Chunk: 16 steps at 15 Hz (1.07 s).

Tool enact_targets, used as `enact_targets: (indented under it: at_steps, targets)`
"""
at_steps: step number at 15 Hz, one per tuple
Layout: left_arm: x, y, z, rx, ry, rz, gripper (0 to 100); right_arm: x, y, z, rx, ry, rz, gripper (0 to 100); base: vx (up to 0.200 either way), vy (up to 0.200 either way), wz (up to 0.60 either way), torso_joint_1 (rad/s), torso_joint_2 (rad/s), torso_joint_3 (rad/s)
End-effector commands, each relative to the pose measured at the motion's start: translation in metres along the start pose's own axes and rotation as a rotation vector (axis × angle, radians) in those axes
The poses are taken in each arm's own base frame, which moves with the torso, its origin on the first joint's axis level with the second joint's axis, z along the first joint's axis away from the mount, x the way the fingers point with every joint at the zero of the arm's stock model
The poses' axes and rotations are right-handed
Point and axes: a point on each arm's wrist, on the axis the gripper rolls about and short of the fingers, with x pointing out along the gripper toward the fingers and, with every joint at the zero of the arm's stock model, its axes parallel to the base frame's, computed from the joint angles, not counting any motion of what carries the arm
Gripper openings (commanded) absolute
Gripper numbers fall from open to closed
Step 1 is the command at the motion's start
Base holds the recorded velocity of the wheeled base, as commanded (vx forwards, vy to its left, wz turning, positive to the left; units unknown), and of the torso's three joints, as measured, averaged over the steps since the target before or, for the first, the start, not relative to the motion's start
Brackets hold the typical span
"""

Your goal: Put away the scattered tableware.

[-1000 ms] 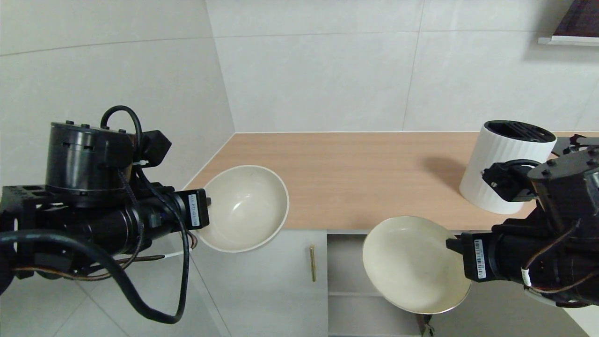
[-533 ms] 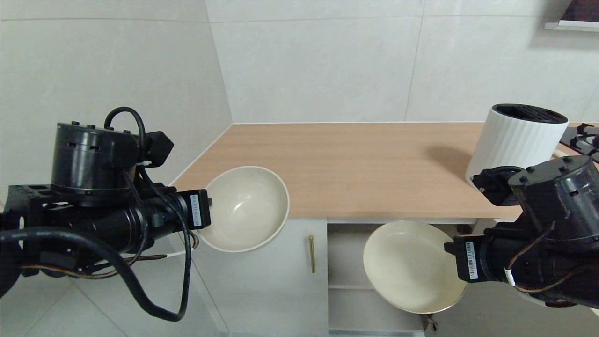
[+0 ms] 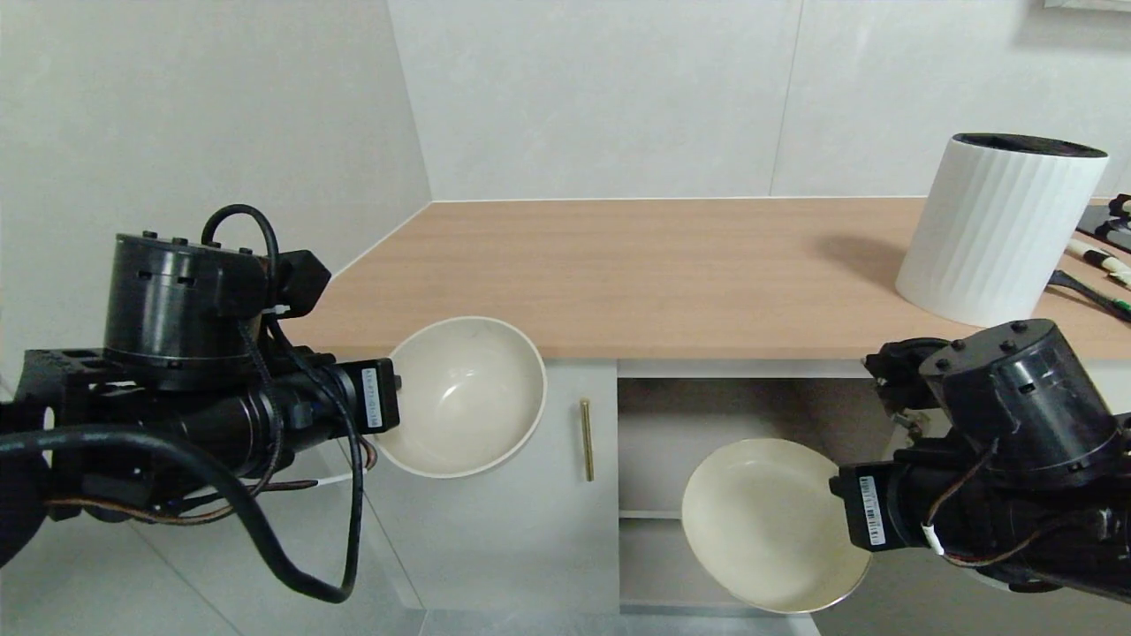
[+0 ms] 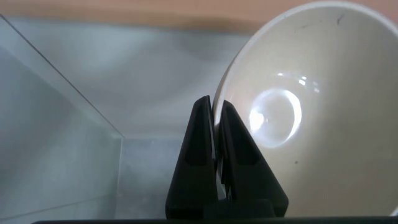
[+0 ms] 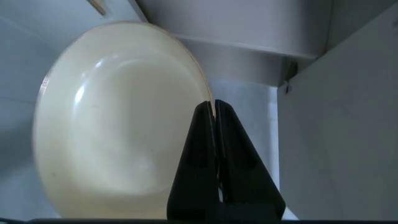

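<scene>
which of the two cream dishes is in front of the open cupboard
The shallower dish in the right gripper; the deeper bowl in the left gripper sits before the closed door.

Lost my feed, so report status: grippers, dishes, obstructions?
Left gripper shut on bowl rim. Right gripper shut on plate, facing open cabinet. Closed door beside opening, clear of plate.

Nothing really readable here tbh. There's a small white barcode sticker (image 3: pixel 372 399) on the body of the left gripper (image 3: pixel 395 382), just behind the bowl (image 3: pixel 464 397), and a second barcode sticker (image 3: pixel 870 511) on the right gripper (image 3: pixel 837 482), behind the plate (image 3: pixel 764 526). The print on both is too tiny to make out.
</scene>
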Motion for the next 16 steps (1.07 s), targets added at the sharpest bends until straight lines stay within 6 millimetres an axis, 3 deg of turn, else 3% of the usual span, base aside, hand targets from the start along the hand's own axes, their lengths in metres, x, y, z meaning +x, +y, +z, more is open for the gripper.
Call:
enact_targets:
  at_steps: [1, 11, 16]
  targets:
    - [0.004, 0.0, -0.002, 0.003, 0.012, 0.004, 0, 0.006, 0.002, -0.003, -0.008, 0.021, -0.011, 0, 0.0, 0.0, 0.0, -0.154, 0.48, 0.33]
    - [0.006, -0.001, -0.003, 0.006, 0.019, 0.005, 0, 0.024, 0.005, -0.01, -0.018, 0.075, -0.04, 0, 0.0, 0.0, 0.0, -0.092, 0.45, 0.349]
    - [0.006, -0.001, -0.004, 0.006, 0.023, 0.003, 0, 0.028, 0.006, -0.01, -0.013, 0.075, -0.035, 0, 0.0, 0.0, 0.0, -0.004, 0.08, 0.068]
